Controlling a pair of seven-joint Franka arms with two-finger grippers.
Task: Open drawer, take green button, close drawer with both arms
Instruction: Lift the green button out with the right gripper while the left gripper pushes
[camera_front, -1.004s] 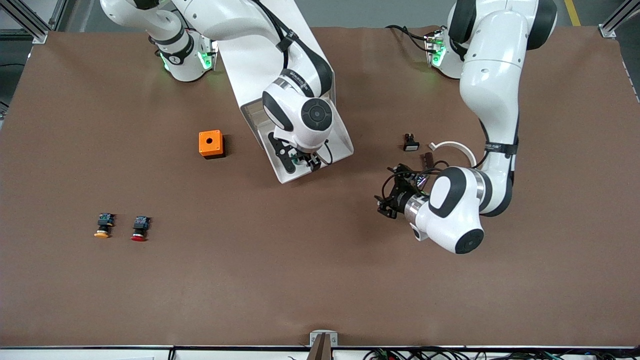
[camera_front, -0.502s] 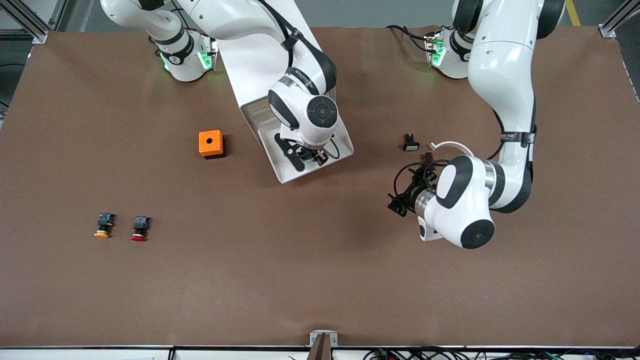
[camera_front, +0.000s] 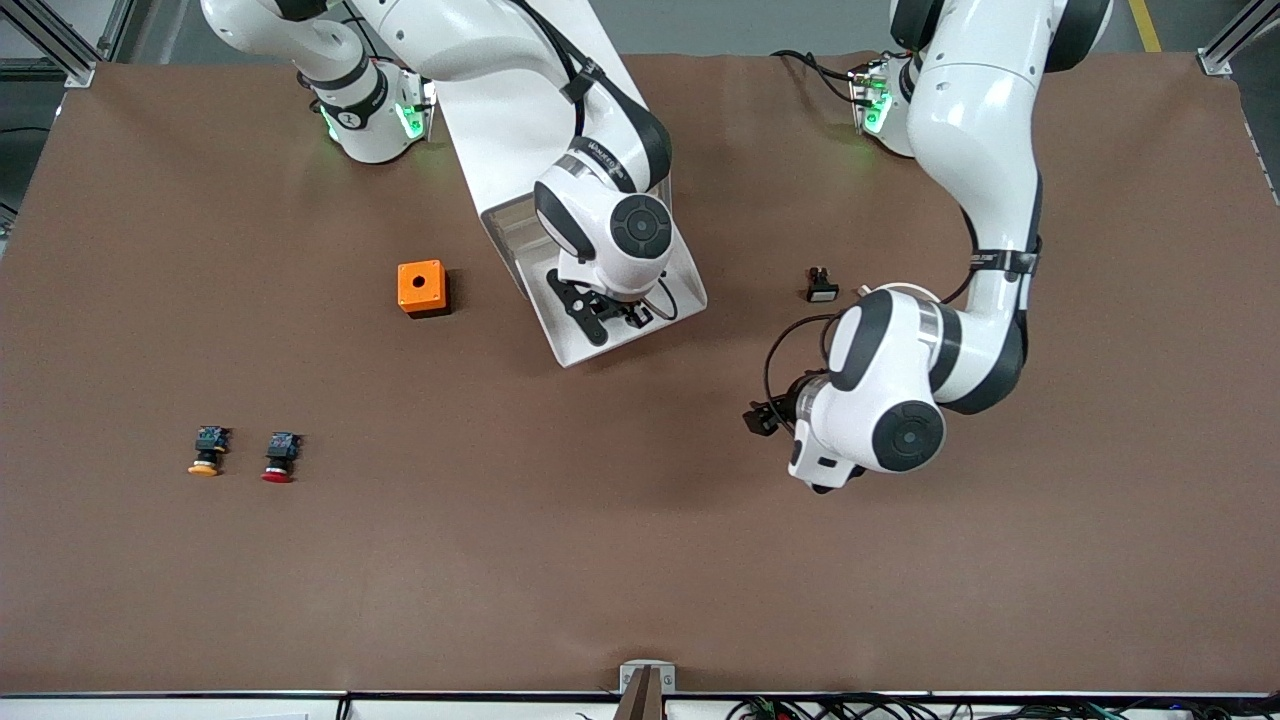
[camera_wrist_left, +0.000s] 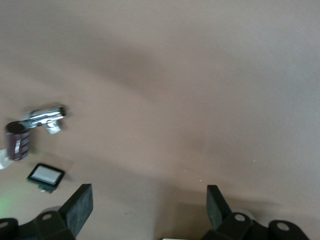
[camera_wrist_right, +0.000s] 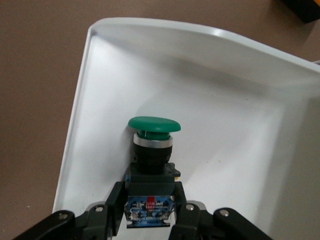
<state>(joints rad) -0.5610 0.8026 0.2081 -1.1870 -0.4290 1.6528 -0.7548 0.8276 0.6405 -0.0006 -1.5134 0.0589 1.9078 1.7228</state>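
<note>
The drawer (camera_front: 562, 338) is pulled out of the white cabinet (camera_front: 495, 135), and its white tray (camera_wrist_right: 225, 100) lies open. The green-capped button (camera_wrist_right: 153, 125) sits inside the tray. My right gripper (camera_wrist_right: 150, 201) reaches into the drawer (camera_front: 612, 314) and is shut on the button's black-and-blue body. In the front view the right hand hides the button. My left gripper (camera_front: 760, 418) hangs open over bare table beside the drawer, toward the left arm's end. Nothing is between its fingers (camera_wrist_left: 80, 205).
An orange box with a hole (camera_front: 421, 287) stands beside the drawer toward the right arm's end. A yellow-capped button (camera_front: 207, 452) and a red-capped one (camera_front: 280, 458) lie nearer the front camera. A small white-faced switch (camera_front: 821, 285), a metal part (camera_wrist_left: 47, 117) and a dark cylinder (camera_wrist_left: 18, 142) lie near the left hand.
My right gripper has shut on the green button inside the drawer. The left arm's wrist has swung round and now covers part of the white curved handle on the table; its gripper stays open.
</note>
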